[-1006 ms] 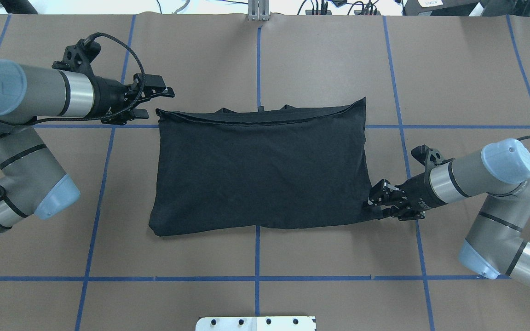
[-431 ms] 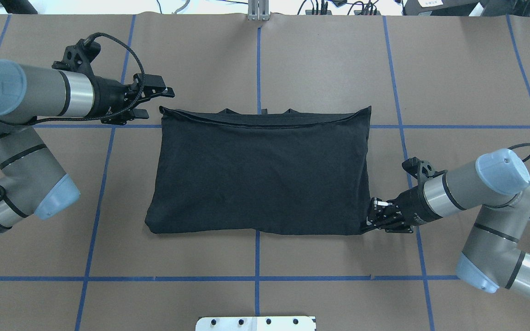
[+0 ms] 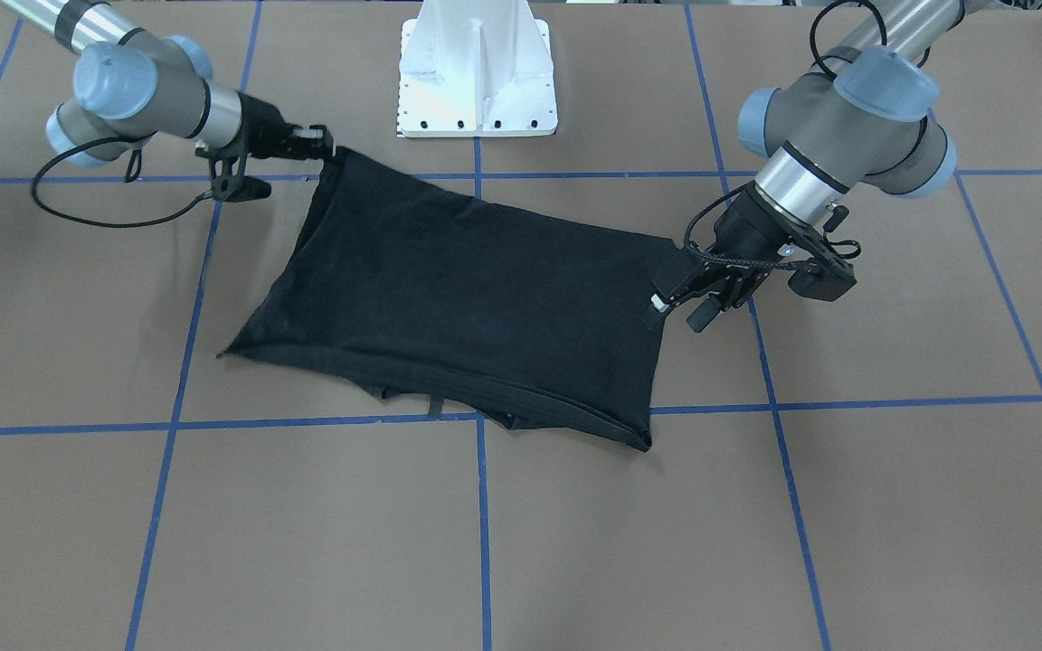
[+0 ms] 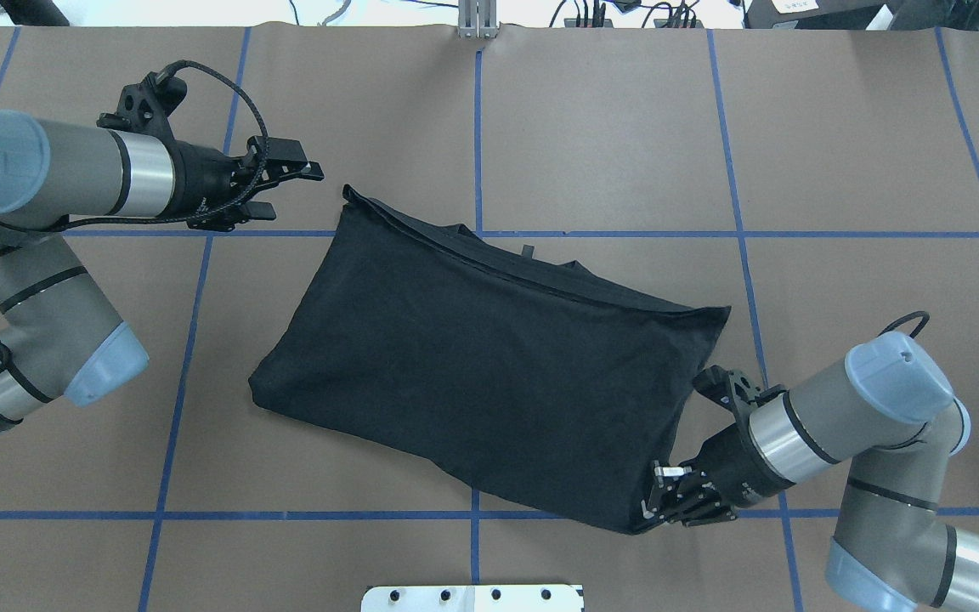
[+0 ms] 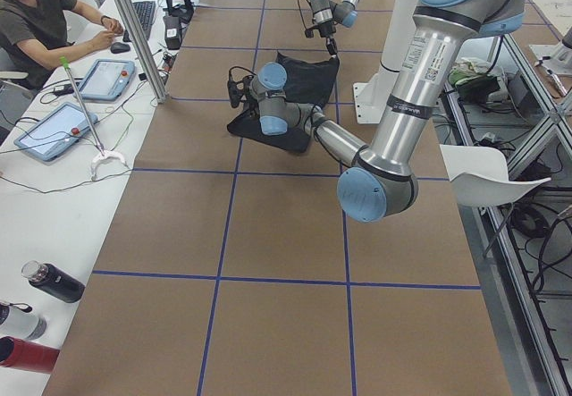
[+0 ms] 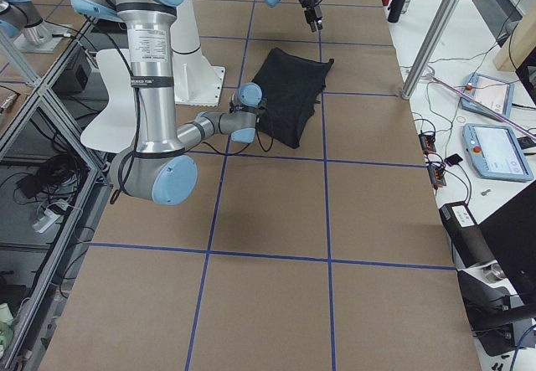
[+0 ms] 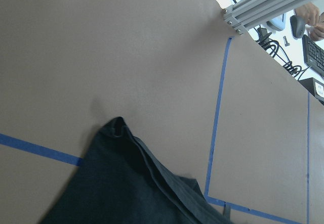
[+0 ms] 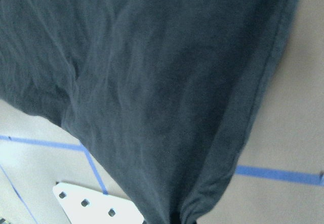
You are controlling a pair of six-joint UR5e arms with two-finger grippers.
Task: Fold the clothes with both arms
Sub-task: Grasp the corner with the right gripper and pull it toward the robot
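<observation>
The black T-shirt (image 4: pixel 489 365) lies folded into a flat rectangle, skewed on the brown table, with its logo hidden. It also shows in the front view (image 3: pixel 476 298). My right gripper (image 4: pixel 658 507) is shut on the shirt's near right corner, close to the base plate; in the front view this gripper (image 3: pixel 326 149) is at the upper left. The right wrist view shows the cloth (image 8: pixel 152 97) running up from the jaws. My left gripper (image 4: pixel 296 191) is open and empty, left of the shirt's far left corner and apart from it. That corner shows in the left wrist view (image 7: pixel 119 133).
The white base plate (image 4: pixel 472 597) sits at the near middle edge, close to the held corner. Blue tape lines (image 4: pixel 472 514) cross the table. An aluminium post (image 4: pixel 477 21) stands at the far edge. An operator (image 5: pixel 36 21) sits at a side desk with tablets.
My right gripper has pulled the shirt's right near corner toward the base plate. The shirt has swung askew and its far left corner has slid right, away from my still left gripper.
</observation>
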